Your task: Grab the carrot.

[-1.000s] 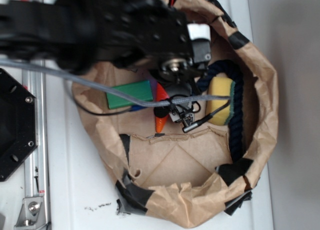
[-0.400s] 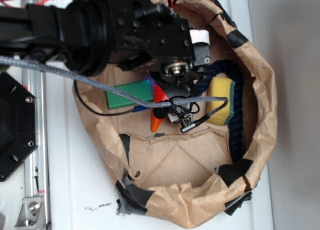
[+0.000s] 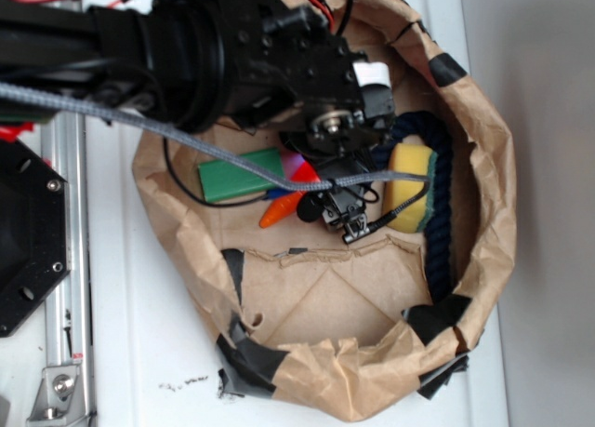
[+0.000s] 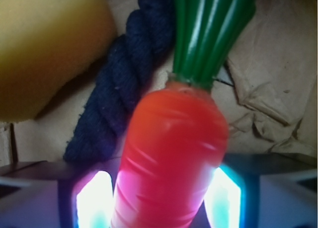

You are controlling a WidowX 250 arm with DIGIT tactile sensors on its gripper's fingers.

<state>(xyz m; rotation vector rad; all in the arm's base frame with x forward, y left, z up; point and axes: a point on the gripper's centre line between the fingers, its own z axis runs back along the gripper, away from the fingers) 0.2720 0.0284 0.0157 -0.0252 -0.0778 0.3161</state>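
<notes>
The orange carrot (image 4: 174, 153) with its green stem cap fills the wrist view and sits between the two lit pads (image 4: 94, 200), which press on both of its sides. From the exterior view only its pointed orange end (image 3: 282, 208) shows. It sticks out left and down from under my gripper (image 3: 314, 183) and lies inside the brown paper basin. My gripper is shut on the carrot. Its fingers are hidden under the black wrist.
A green block (image 3: 240, 175) lies just left of the carrot. A yellow sponge (image 3: 409, 190) and a dark blue rope (image 3: 442, 222) lie to its right. The crumpled paper wall (image 3: 493, 213) rings everything. A grey cable (image 3: 186, 139) crosses over the basin.
The carrot's tip has swung from pointing down to pointing left and down, moving with the gripper. The arm has shifted a little to the right.
</notes>
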